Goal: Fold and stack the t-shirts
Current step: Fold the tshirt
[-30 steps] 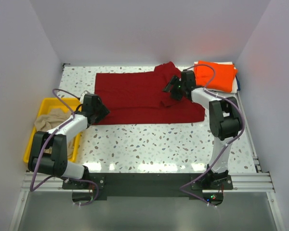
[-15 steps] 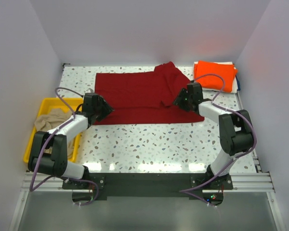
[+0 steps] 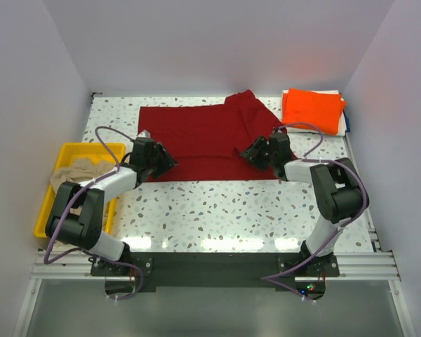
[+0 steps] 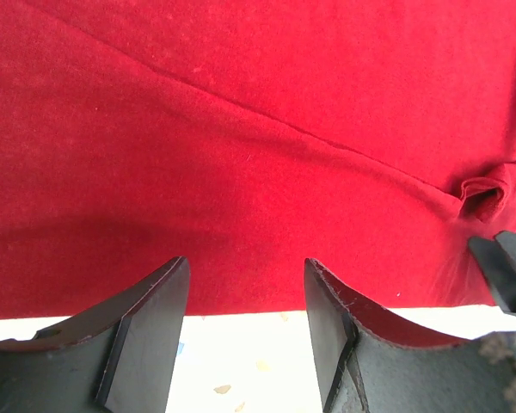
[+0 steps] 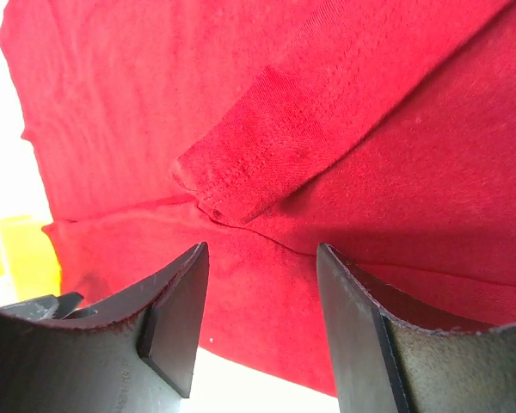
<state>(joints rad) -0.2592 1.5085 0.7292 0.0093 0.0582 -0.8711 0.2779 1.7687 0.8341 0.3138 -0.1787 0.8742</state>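
The dark red t-shirt [image 3: 203, 137] lies spread flat across the back of the table, with one sleeve folded in over its right part [image 5: 267, 146]. My left gripper [image 3: 163, 160] is open and empty, low at the shirt's near left hem [image 4: 245, 284]. My right gripper [image 3: 251, 151] is open and empty, low over the shirt's near right part [image 5: 262, 275], just short of the folded sleeve. The orange t-shirt [image 3: 312, 110] lies folded at the back right. The beige t-shirt [image 3: 74, 172] lies crumpled in the yellow tray [image 3: 45, 217].
The yellow tray stands at the table's left edge, beside the left arm. White walls close in the back and both sides. Bare speckled tabletop [image 3: 217, 210] stretches between the red shirt's near hem and the arm bases.
My right gripper has swung from the shirt's back right, near the orange shirt, forward to the near right part. My left gripper has moved right onto the near left hem.
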